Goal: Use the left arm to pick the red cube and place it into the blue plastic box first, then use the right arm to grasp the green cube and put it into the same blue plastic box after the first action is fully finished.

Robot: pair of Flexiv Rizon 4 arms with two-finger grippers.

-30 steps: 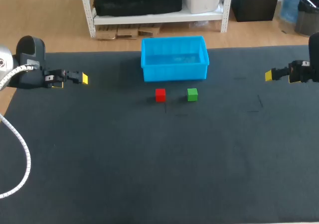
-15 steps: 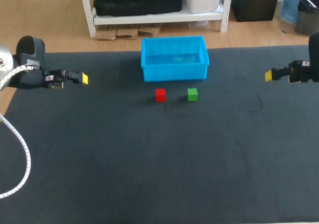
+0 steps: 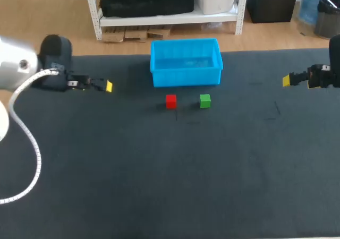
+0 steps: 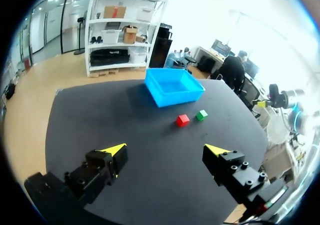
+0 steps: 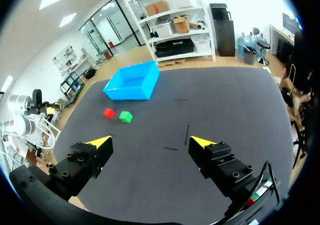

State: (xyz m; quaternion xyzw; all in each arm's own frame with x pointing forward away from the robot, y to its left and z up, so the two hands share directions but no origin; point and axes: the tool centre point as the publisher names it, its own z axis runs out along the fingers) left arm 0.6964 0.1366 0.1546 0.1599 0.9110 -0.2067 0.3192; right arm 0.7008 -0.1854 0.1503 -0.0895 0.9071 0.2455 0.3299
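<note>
Our left gripper sits mid-left in the head view, fingers spread; our right gripper at the right edge, fingers spread too.

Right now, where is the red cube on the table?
In the head view the red cube lies near the middle, just in front of the blue box, with the green cube close on its right, not touching.

The left hand has moved away from the left edge of the counter toward its middle, so it is now nearer to the red cube. More of the left arm now shows over that edge.
</note>
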